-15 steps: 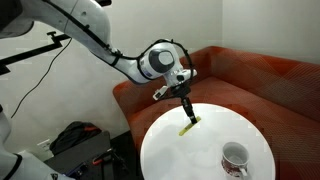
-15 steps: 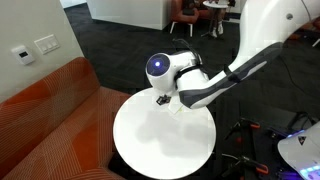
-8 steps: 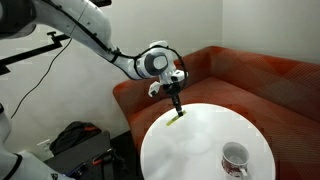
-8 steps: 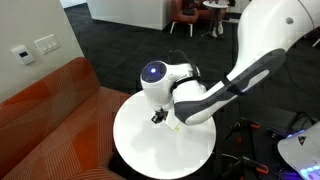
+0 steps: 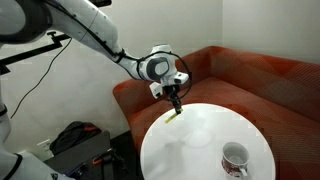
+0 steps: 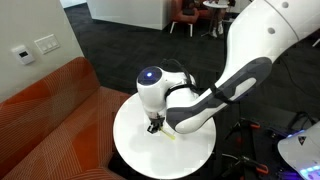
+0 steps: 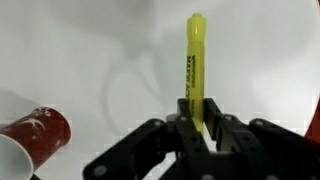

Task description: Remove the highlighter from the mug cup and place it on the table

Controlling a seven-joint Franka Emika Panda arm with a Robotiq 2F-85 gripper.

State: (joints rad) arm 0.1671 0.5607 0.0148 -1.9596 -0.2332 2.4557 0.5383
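**A:** Near the table [image 5: 205, 140] edge by the sofa [image 5: 250, 80], where is the highlighter [image 5: 174, 116]?

**B:** Out of the mug cup [image 5: 235, 158], which stands well apart. It is held in the jaws above the white top.

**A:** And the gripper [image 5: 176, 102]?

**B:** Closed on one end. In the wrist view the highlighter [image 7: 196, 60] runs lengthwise straight away from the gripper [image 7: 200, 125]. The jaws sit narrowly either side, pinching it.

**A:** Next?

**B:** Probably carrying it onward.
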